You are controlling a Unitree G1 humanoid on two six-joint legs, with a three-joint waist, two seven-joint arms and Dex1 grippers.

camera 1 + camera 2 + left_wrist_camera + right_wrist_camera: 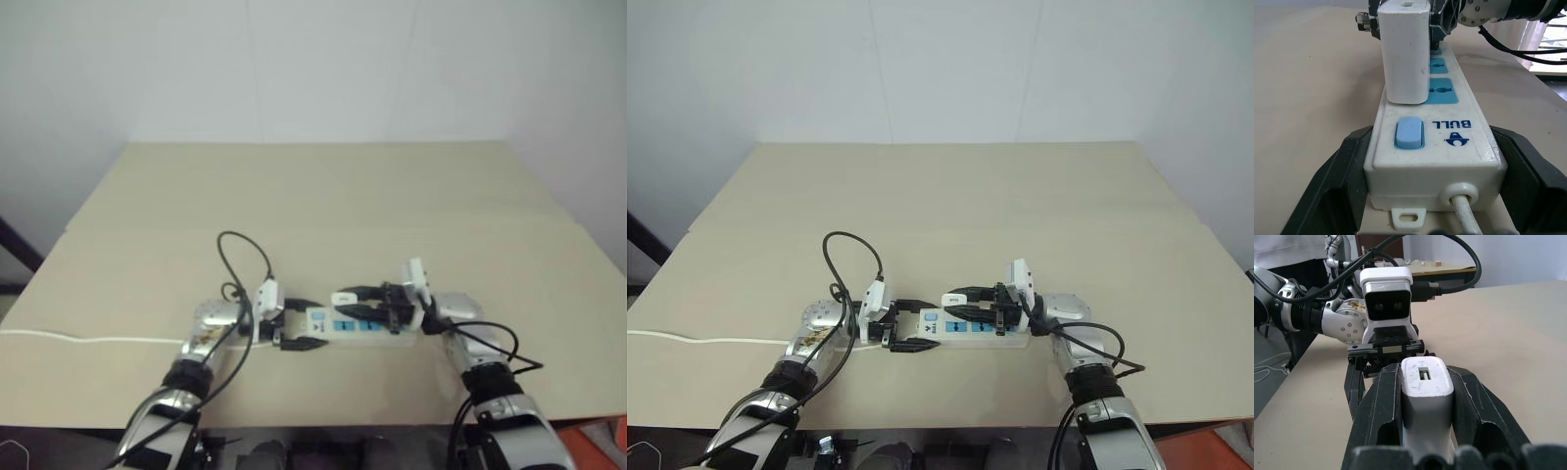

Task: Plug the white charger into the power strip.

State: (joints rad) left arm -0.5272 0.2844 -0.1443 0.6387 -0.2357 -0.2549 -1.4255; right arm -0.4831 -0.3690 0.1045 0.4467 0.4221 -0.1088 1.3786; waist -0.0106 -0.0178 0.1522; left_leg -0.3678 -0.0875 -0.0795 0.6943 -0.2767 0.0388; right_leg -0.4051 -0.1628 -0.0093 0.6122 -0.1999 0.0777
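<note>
Both arms meet over the near middle of the tan table (1038, 196), fingers pointing at each other. The right gripper (1426, 396) is clamped on the white charger (1426, 382): from its wrist camera the two black fingers press flat against the charger's two sides, its slotted end face looking back at the lens. The left gripper (1432, 161) stands wide, one black finger along each long side of the power strip (1437, 147) at its cable end; the fingers sit tight against the strip's walls, though whether they squeeze it cannot be told. Just past those fingers comes the blue switch (1409, 133), with a printed logo beside it, then the row of blue sockets (1442, 91) running away from the hand. The charger stands upright on top of the strip, right beyond the switch, over the edge of the nearest socket; its prongs are hidden beneath it, so how deep it sits cannot be told. From the head, the strip lies flat on the table between the two wrists, and its thin white cable (88, 340) trails off from behind the left hand toward the table's left edge.
</note>
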